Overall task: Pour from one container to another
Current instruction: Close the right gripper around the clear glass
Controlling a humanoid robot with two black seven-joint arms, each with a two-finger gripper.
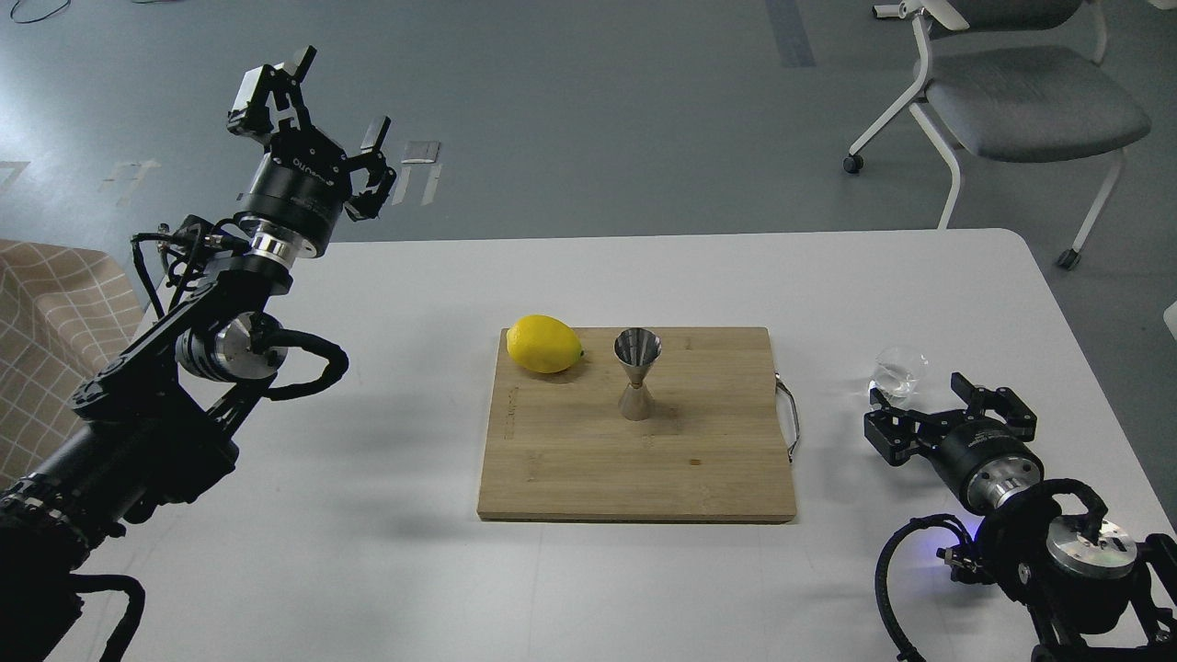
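The small clear glass cup [897, 372] stands on the white table to the right of the wooden cutting board [644, 460]. My right gripper [919, 390] is open just in front of the cup, the cup's base just beyond its left finger, not between its fingers. The steel jigger [636, 372] stands upright near the middle of the board. My left gripper [338, 99] is open and empty, held high over the table's far left corner, far from both containers.
A yellow lemon [544, 344] lies on the board just left of the jigger. The board has a metal handle [787, 418] on its right edge. A grey chair [1011, 101] stands beyond the table's far right corner.
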